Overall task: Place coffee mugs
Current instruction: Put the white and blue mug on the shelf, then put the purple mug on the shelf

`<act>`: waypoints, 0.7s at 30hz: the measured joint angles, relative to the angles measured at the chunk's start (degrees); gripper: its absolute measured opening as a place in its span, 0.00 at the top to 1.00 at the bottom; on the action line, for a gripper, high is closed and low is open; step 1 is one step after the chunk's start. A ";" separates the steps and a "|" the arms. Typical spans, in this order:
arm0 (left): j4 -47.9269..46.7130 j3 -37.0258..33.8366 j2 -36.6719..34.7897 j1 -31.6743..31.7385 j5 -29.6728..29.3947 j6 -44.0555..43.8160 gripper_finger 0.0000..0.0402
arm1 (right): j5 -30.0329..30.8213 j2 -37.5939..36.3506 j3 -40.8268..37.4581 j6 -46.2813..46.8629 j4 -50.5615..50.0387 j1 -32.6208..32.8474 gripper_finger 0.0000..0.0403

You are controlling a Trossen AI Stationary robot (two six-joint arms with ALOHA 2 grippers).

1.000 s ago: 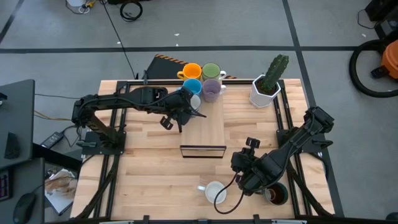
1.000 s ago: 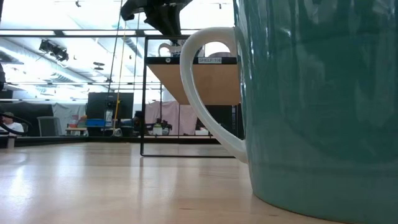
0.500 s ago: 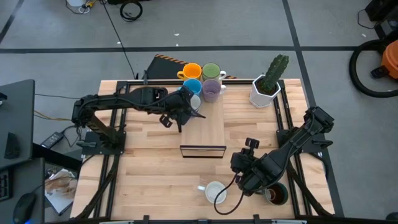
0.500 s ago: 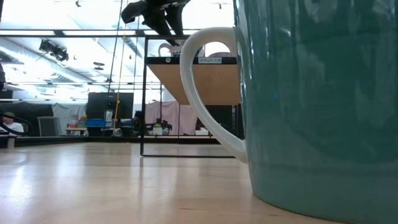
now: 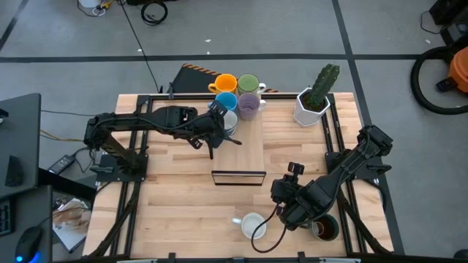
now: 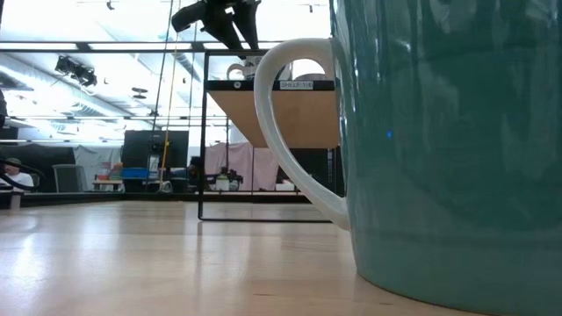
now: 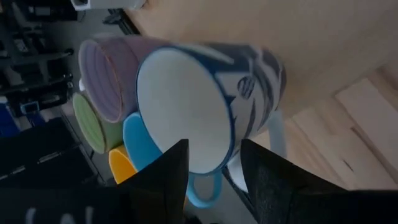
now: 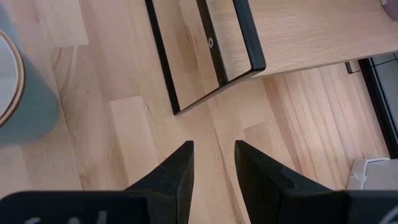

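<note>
Wooden slat surface is seen from above with a raised wooden shelf on a black frame near its middle. At the shelf's far end 4 mugs are clustered, touching one another: an orange ceramic mug, a green ceramic mug, a light blue ceramic mug and a pale purple ceramic mug. A 5th, a white mug with blue pattern, stands just beside the light blue and purple ones. The left claw is positioned at this mug; in the left wrist view its fingers are spread apart in front of the mug's rim, with no contact seen, so it is recorded as open.

A white faceted planter with a green cactus stands at the far right corner. Near the front edge a white mug with teal outside rests on the surface, and a dark mug with brown inside is partly hidden under the right arm. The right claw hangs above bare wood with parted fingers, holding nothing.
</note>
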 joint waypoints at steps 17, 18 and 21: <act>4.71 0.04 -5.62 -7.01 27.44 -28.79 0.62 | -14.61 -2.21 4.61 -6.19 -5.46 -2.46 0.70; 4.10 0.04 -5.53 -7.24 28.05 -31.12 0.62 | -17.85 -2.26 4.77 -6.39 -5.91 -2.88 0.70; 2.84 -1.70 -5.59 -8.39 28.14 -35.22 0.62 | -26.28 -2.20 4.76 -6.68 -7.02 -3.80 0.70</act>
